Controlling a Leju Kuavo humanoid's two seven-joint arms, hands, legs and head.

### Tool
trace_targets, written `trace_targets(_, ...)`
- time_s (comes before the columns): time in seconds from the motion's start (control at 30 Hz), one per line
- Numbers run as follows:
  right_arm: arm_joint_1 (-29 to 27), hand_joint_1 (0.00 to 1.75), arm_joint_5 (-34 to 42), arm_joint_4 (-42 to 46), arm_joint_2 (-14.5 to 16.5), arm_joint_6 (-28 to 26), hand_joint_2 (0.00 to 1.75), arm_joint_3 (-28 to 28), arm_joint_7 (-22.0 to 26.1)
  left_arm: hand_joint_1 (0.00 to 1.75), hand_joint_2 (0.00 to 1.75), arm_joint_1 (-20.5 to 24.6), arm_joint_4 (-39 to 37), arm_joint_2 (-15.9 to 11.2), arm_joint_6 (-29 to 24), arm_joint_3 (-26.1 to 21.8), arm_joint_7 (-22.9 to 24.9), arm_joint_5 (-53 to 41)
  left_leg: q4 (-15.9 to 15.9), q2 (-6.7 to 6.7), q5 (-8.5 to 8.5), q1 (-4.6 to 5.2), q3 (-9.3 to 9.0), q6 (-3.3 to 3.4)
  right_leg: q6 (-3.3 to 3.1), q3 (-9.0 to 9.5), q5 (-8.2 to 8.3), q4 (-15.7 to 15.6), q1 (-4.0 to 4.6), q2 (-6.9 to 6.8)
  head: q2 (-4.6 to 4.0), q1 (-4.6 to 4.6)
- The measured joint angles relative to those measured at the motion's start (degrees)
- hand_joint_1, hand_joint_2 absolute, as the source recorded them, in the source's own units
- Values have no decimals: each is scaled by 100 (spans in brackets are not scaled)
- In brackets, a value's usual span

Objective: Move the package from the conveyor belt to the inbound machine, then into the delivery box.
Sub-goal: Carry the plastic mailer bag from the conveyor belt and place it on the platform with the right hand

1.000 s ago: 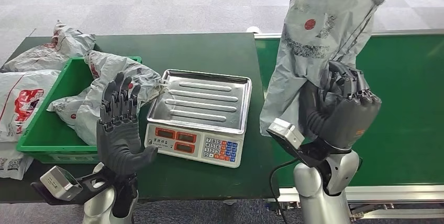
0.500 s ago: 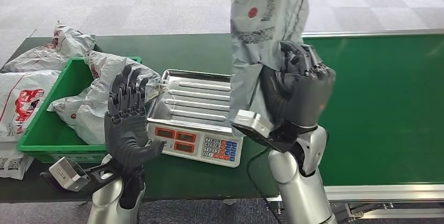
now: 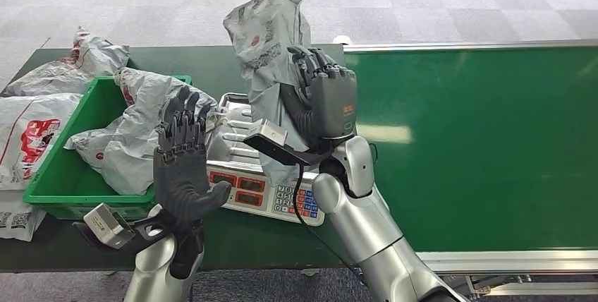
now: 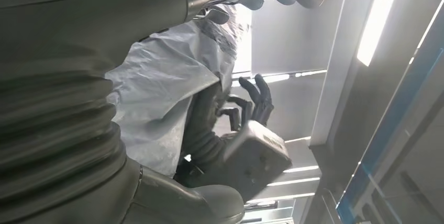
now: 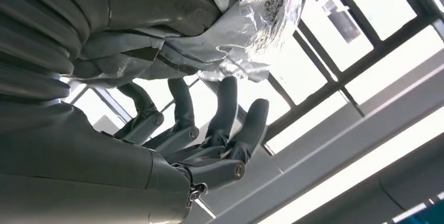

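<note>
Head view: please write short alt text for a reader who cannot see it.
The robot's right hand holds a grey package upright above a scale on a dark green table. The left hand is raised, open, beside a green bin holding another bag.

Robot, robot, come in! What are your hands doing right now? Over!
Right hand gripping grey package, held upright above scale tray. Left hand open, raised beside the scale. Tray bare, package partly blocking the view.
</note>
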State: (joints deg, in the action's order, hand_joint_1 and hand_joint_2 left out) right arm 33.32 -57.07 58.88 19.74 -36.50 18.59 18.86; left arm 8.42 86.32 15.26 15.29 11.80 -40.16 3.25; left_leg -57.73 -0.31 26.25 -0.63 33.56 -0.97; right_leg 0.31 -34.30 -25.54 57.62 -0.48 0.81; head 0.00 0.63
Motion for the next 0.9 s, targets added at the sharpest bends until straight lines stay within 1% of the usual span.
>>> trace_targets(0.07,75,0,-28,-338,38,-39,0,25,-122,0,175,-86,28,-25,-3,0,-2,-4,0,0,0,0,1,0,0,-1,0,0,0,0,0,0)
trace_targets(0.2,173,0,68,-845,71,81,0,80,-329,0,175,-226,85,-66,-3,-2,-4,-31,0,-1,0,0,3,0,0,-3,0,0,0,-1,0,-1)
trace_targets(0.27,206,0,137,-1010,77,308,0,85,-381,0,175,-267,98,-83,-3,-4,-4,-59,0,-1,0,0,3,0,0,-3,0,0,0,-1,0,-1)
trace_targets(0.4,238,0,225,-1179,77,946,0,86,-472,0,175,-359,166,-120,-9,-10,-5,-118,0,-1,0,0,4,0,0,-4,0,0,0,-1,0,-1)
trace_targets(0.5,246,0,194,-1212,77,1171,0,86,-563,0,175,-434,233,-150,-14,-15,-5,-131,0,-1,0,0,5,0,0,-6,0,0,0,-1,0,-1)
trace_targets(0.6,220,0,126,-1134,74,1051,0,86,-665,0,175,-502,295,-171,-14,-25,-5,-163,0,-1,0,0,5,0,0,-9,0,0,0,-1,0,-1)
trace_targets(0.67,165,0,75,-954,65,877,0,85,-723,0,175,-536,322,-176,-14,-34,-5,-191,0,0,0,0,6,0,0,-11,0,0,0,0,0,-1)
trace_targets(0.8,64,0,35,-591,44,725,0,84,-784,0,175,-554,344,-182,-14,-40,-7,-212,0,0,0,0,6,0,0,-12,0,0,0,0,0,-1)
trace_targets(0.9,-100,0,-34,-227,23,304,0,62,-793,0,175,-556,349,-182,-14,-42,-8,-220,0,-1,0,0,6,0,0,-12,0,-1,0,-1,0,-1)
